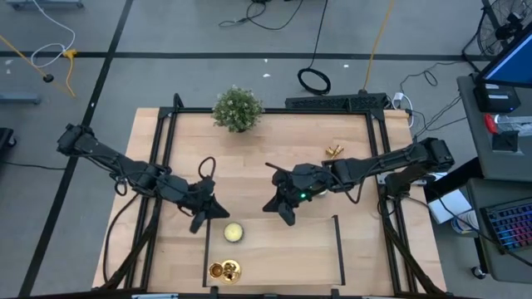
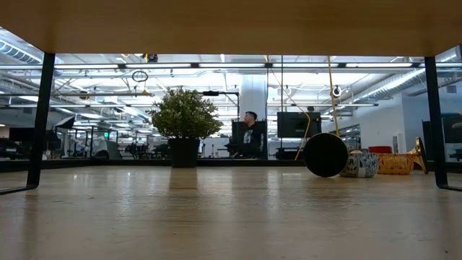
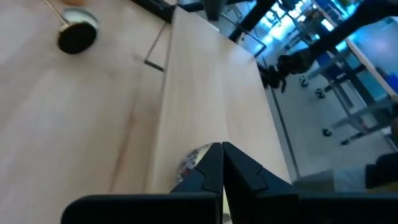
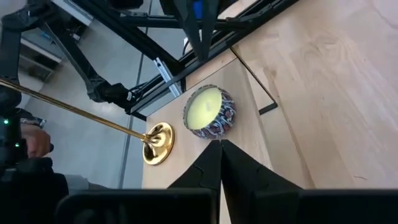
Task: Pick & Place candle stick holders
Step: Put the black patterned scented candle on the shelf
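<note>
Brass candle stick holders [image 1: 223,270], seemingly two visible; both pincers [image 1: 206,218] [image 1: 281,209] closed, empty.

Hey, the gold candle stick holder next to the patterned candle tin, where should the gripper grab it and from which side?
Grip the candle stick holder by its slim stem, just above the flared base, which looks too wide and sloped for the jaws. The candle tin sits close beside the base, so come in from the side away from the tin.
</note>
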Robot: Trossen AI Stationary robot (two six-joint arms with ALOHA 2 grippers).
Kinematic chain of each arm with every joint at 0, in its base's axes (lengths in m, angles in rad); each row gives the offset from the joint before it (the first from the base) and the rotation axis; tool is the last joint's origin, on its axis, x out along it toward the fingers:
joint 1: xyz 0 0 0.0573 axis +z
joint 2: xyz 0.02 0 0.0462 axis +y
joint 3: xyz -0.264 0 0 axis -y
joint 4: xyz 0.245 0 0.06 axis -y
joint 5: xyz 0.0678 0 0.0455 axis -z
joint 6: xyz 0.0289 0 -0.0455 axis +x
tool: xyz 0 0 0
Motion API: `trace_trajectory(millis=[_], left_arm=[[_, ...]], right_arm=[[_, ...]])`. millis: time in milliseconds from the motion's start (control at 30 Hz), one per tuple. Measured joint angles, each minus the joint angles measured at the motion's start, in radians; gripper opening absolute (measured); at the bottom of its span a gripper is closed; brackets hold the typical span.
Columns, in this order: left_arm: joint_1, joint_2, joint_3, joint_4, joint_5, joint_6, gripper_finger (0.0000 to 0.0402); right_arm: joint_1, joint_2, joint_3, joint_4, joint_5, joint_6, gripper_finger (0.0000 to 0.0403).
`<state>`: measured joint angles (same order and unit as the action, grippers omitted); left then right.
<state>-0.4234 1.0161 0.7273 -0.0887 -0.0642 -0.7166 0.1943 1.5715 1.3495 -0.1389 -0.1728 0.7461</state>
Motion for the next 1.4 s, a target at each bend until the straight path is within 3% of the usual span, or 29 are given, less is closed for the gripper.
trace_trajectory(millis=[133, 200, 367, 500, 633, 800, 933, 1200, 1400], left_arm=[[0.032, -0.001, 0.005, -0.013, 0.045, 0.004, 0.0002], [0.058, 0.009, 0.050, -0.106, 0.064, 0.035, 0.0002], [0.124, 0.152, 0.287, -0.400, 0.162, 0.196, 0.0001], [0.145, 0.281, 0.463, -0.543, 0.234, 0.314, 0.0001], [0.144, 0.373, 0.562, -0.599, 0.248, 0.406, 0.0001], [0.144, 0.435, 0.603, -0.615, 0.250, 0.443, 0.0001], [0.144, 0.453, 0.605, -0.602, 0.253, 0.429, 0.0001], [0.144, 0.455, 0.606, -0.398, 0.247, 0.334, 0.0001], [0.148, 0.482, 0.605, -0.291, 0.219, 0.242, 0.0001]], right_arm=[[-0.003, 0.000, 0.000, 0.000, 0.044, 0.000, 0.0002], [-0.003, 0.000, 0.000, 0.003, 0.064, 0.000, 0.0001], [-0.003, 0.000, 0.000, 0.017, 0.123, 0.000, 0.0001], [-0.003, 0.000, 0.002, -0.003, 0.197, -0.001, 0.0001], [0.007, -0.012, 0.002, -0.138, 0.343, 0.039, 0.0001], [0.034, -0.045, 0.000, -0.455, 0.581, 0.208, 0.0001], [0.073, -0.108, 0.001, -0.561, 0.722, 0.232, 0.0000], [0.178, -0.314, 0.002, -0.521, 0.748, -0.027, 0.0000], [0.281, -0.445, 0.002, -0.524, 0.746, -0.088, 0.0000]])
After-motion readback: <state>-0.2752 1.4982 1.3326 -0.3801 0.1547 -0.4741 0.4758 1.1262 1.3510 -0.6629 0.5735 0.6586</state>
